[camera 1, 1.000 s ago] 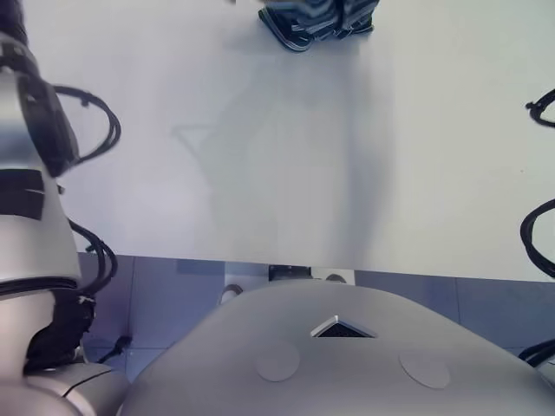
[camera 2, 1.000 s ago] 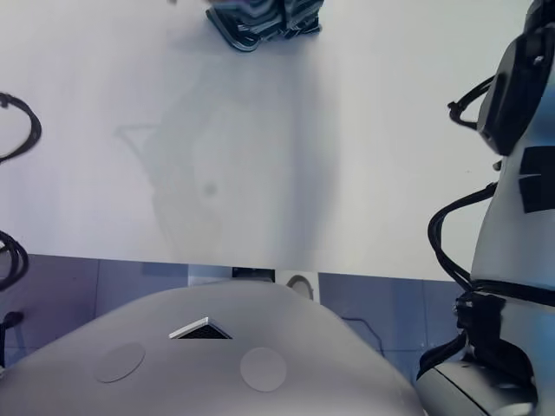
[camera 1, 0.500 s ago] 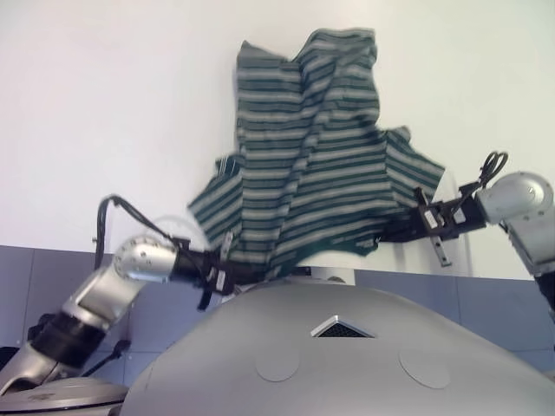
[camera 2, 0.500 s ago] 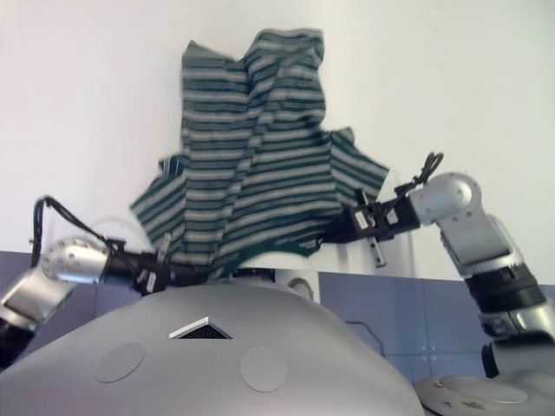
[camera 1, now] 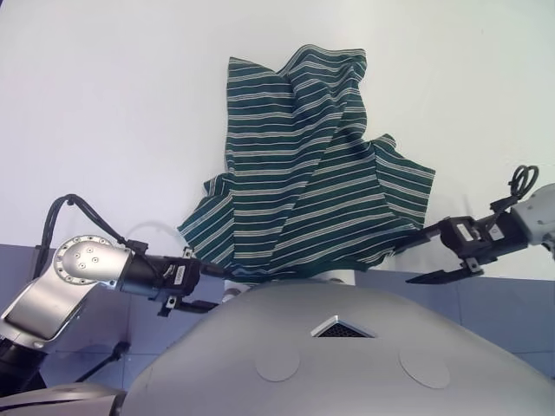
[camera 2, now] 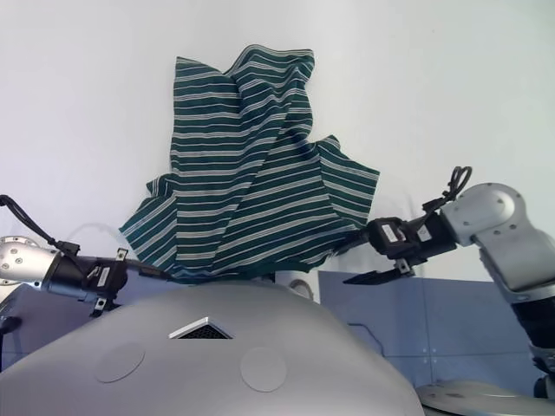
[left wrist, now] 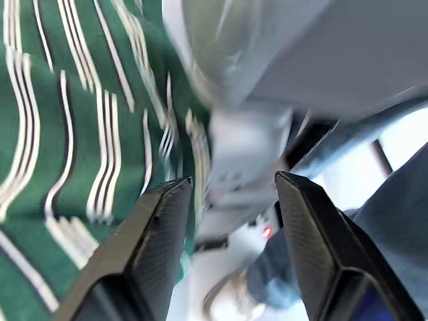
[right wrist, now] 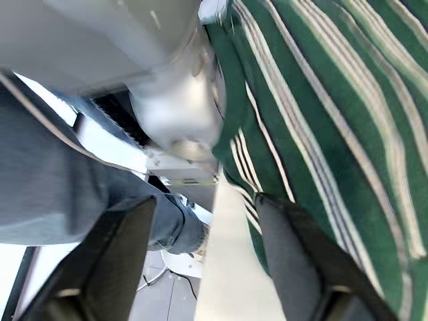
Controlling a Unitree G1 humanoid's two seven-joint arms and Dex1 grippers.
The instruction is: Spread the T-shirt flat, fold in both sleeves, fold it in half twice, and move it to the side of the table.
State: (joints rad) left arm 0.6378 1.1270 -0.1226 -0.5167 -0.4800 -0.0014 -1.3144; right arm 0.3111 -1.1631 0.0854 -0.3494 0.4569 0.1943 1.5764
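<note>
Our left pincer [camera 1: 212, 289] stood wide at the near edge of the surface [camera 1: 104, 113], gripping nothing, just beside the left shoulder of the T-shirt [camera 1: 303, 173]. The T-shirt lay rumpled mid-surface, bunched toward the far side, its collar toward us. Our right pincer [camera 1: 406, 264] was wide too, at the right shoulder. We judged the spreading step to be in hand. Next, each pincer needed to leave its shoulder and reach for the far hem.
</note>
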